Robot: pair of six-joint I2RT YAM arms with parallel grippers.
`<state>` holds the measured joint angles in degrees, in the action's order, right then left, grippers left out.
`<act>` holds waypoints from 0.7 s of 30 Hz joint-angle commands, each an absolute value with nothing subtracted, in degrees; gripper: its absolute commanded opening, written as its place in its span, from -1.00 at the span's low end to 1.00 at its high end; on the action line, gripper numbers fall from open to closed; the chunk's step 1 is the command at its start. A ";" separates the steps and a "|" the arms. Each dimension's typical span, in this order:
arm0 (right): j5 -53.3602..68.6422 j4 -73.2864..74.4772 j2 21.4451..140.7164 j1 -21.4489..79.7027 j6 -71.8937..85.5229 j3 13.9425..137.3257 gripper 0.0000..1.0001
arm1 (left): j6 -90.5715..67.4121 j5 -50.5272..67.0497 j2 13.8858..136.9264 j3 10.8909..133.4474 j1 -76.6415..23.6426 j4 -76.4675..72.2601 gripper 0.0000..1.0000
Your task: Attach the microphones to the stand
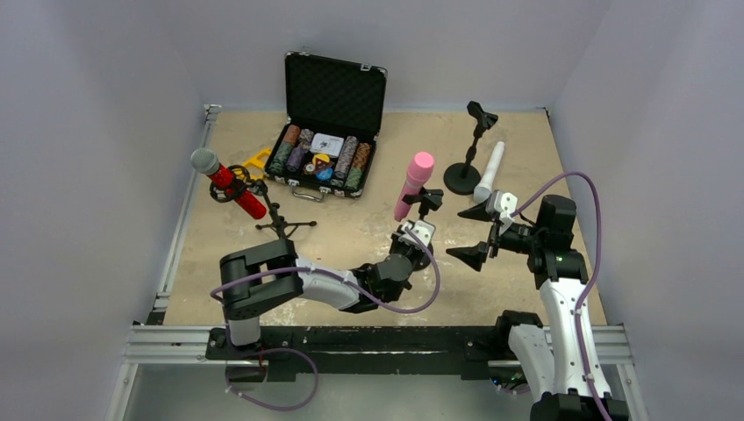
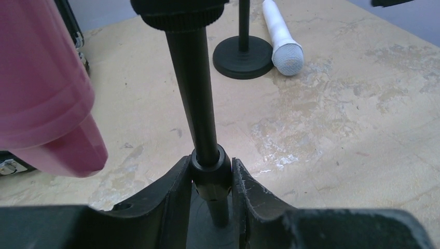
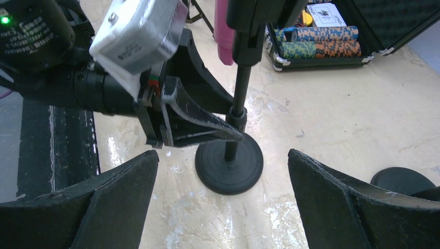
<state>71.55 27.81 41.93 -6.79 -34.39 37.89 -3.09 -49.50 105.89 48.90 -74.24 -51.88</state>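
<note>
The all-pink microphone [image 1: 413,184] sits tilted in the clip of a small round-base stand [image 3: 229,165] at mid table. My left gripper [image 1: 406,239] is shut on that stand's black pole [image 2: 209,168], at the collar partway up. The pink microphone also shows large at the left of the left wrist view [image 2: 41,93]. My right gripper [image 1: 469,234] is open and empty, just right of this stand, its jaws wide apart either side of the base in the right wrist view [image 3: 223,187]. The white microphone [image 1: 489,172] lies against a second round-base stand [image 1: 462,178] with an empty clip. The glittery red microphone [image 1: 226,182] sits in a tripod stand at left.
An open black case of poker chips [image 1: 323,153] stands at the back centre. A yellow object [image 1: 257,161] lies left of it. Grey walls close in the table on three sides. The arms' rail [image 1: 377,344] runs along the near edge.
</note>
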 commanded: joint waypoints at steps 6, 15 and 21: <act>72.60 27.77 41.23 -6.94 -35.33 38.76 0.97 | -3.02 -51.03 95.80 35.90 -67.00 -54.99 -0.89; 72.77 27.86 41.29 -7.03 -35.34 38.74 0.97 | -4.79 -47.42 89.64 27.30 -56.56 -54.59 -0.89; 72.76 27.86 41.26 -7.20 -35.38 38.67 0.97 | -7.13 -44.86 89.13 26.18 -51.89 -53.83 -0.89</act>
